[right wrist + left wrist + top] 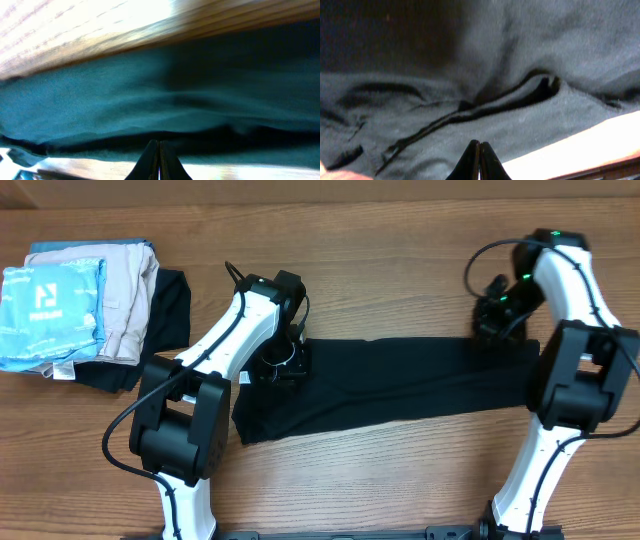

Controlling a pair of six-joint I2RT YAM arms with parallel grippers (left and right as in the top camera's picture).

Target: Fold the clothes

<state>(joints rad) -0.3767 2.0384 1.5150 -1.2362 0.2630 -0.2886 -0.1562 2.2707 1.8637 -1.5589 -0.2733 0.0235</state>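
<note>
The clothes (400, 385), a black T-shirt, lie as a long narrow band across the middle of the wooden table (400, 240). My left gripper (280, 365) hangs over the band's left end and my right gripper (492, 320) over its right end. In the left wrist view the left gripper (480, 144) is shut, tips pressed together above wrinkled black fabric (520, 55) with nothing visible between them. In the right wrist view the right gripper (159, 143) is also shut, at the edge of the dark cloth (125, 100), with bare wood on both sides.
A stack of folded garments sits at the far left: a light blue one with a white logo (50, 310), a beige one (125, 300) and a dark one (170, 310) beneath. Both arm bases stand at the table's near edge.
</note>
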